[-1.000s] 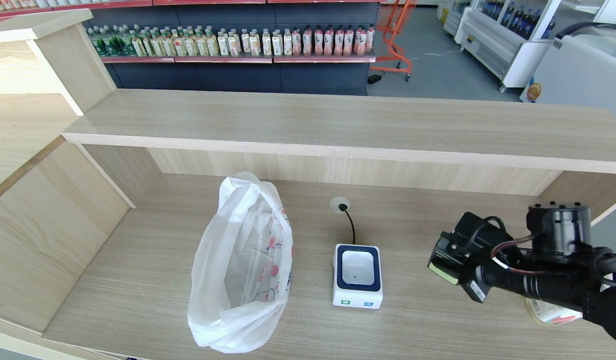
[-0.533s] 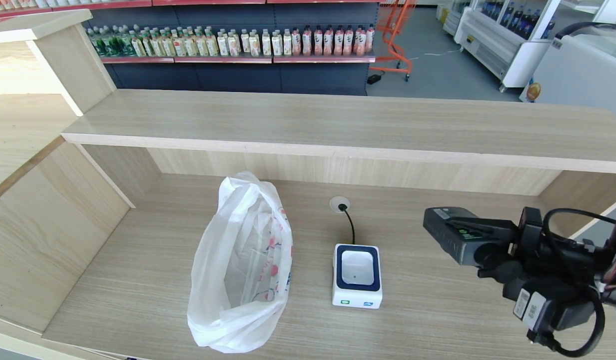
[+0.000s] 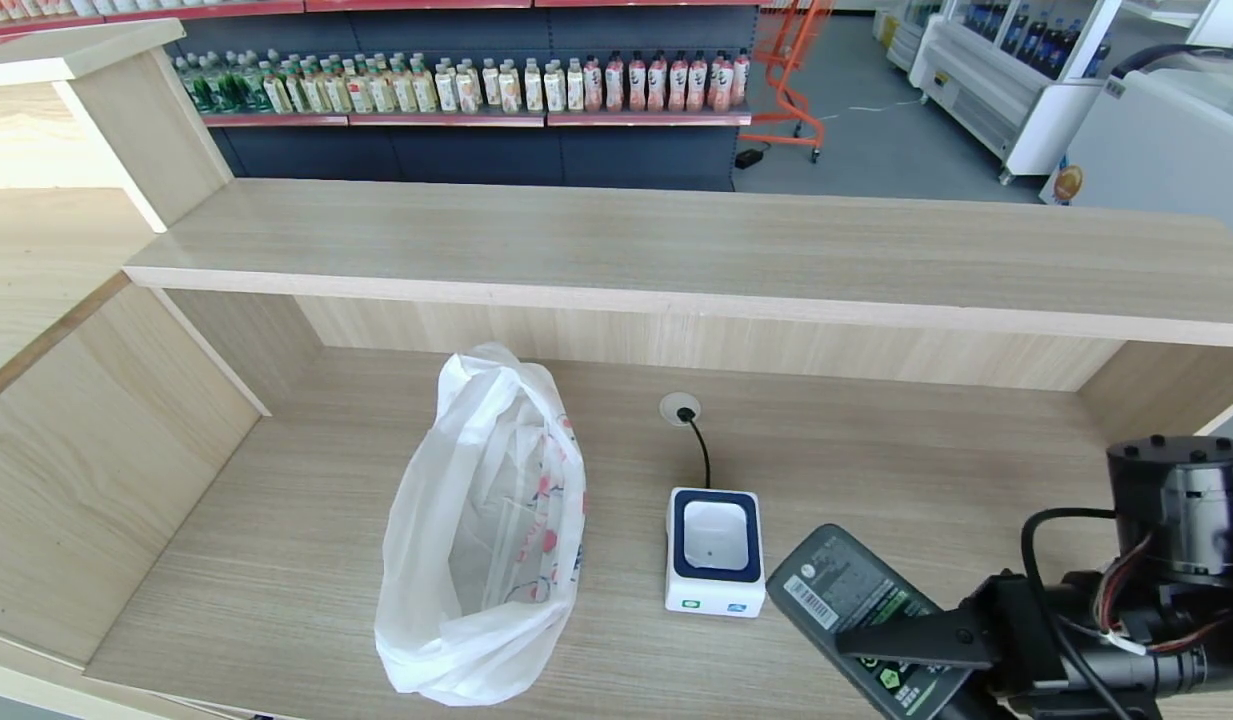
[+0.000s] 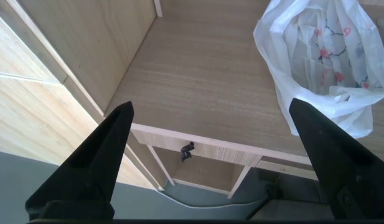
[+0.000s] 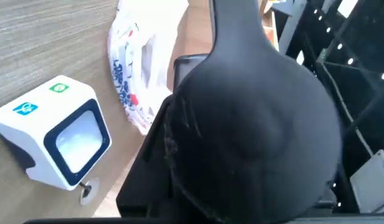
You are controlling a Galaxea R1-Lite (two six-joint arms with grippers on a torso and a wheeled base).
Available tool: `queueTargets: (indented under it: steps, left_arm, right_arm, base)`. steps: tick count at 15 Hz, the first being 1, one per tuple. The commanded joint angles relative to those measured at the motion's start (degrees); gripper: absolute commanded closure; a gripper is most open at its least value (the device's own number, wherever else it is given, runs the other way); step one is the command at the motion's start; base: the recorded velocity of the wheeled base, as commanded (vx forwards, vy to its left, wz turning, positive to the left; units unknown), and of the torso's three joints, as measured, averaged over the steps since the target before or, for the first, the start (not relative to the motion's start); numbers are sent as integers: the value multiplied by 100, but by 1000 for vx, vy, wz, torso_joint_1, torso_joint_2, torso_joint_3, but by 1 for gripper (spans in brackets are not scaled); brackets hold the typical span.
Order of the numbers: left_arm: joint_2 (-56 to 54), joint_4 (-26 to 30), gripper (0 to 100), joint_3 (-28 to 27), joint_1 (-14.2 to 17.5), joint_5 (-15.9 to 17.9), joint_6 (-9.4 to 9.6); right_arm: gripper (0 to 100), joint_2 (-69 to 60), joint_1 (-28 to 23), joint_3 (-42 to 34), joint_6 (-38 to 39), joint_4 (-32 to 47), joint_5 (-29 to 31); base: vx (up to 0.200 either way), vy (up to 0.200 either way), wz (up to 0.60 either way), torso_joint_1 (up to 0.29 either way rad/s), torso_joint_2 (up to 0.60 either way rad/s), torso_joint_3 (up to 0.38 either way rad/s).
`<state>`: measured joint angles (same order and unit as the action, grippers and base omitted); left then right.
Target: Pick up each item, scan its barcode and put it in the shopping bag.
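My right gripper (image 3: pixel 911 648) is shut on a flat dark bottle (image 3: pixel 848 600), held well above the counter just right of the white and blue scanner (image 3: pixel 714 548). The bottle's white barcode label (image 3: pixel 810 600) faces up. In the right wrist view the dark bottle (image 5: pixel 266 112) hides most of the gripper, with the scanner (image 5: pixel 58 140) and the white shopping bag (image 5: pixel 142 68) beyond it. The shopping bag (image 3: pixel 486 530) stands open left of the scanner. My left gripper (image 4: pixel 211 107) hangs open over the counter's front edge, near the shopping bag (image 4: pixel 322 62).
The scanner's cable runs back to a grommet (image 3: pixel 681 409) in the wooden counter (image 3: pixel 276 560). A raised ledge (image 3: pixel 676 250) spans the back, and wooden side walls close the left and right ends. Shelves of bottles stand far behind.
My right arm has swung up and toward the scanner with the bottle, turning it so the barcode label now faces up beside the scanner.
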<state>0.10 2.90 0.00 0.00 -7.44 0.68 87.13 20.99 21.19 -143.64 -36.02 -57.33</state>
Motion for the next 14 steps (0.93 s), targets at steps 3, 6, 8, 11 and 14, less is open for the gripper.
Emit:
queueTargets:
  steps: [3,6,8,11,14]
  left_arm:
    - [-1,0,0,0,0,-3,2]
    - [-1,0,0,0,0,-3,2]
    - [-1,0,0,0,0,-3,2]
    - [-1,0,0,0,0,-3,2]
    - [-1,0,0,0,0,-3,2]
  right_arm:
    - [100,586,704,369,-472,-291,-577]
    - [100,727,792,492,-463,-449,-700]
    - [100,911,792,483,-472,-713,-771]
    - [100,938,801,500,-472,-1003,-771]
    - [100,982,801,500,-472,-1012,-771]
  base:
    - [0,0,0,0,0,0]
    - [0,0,0,0,0,0]
    - [0,0,0,0,0,0]
    - [0,0,0,0,0,0]
    - [0,0,0,0,0,0]
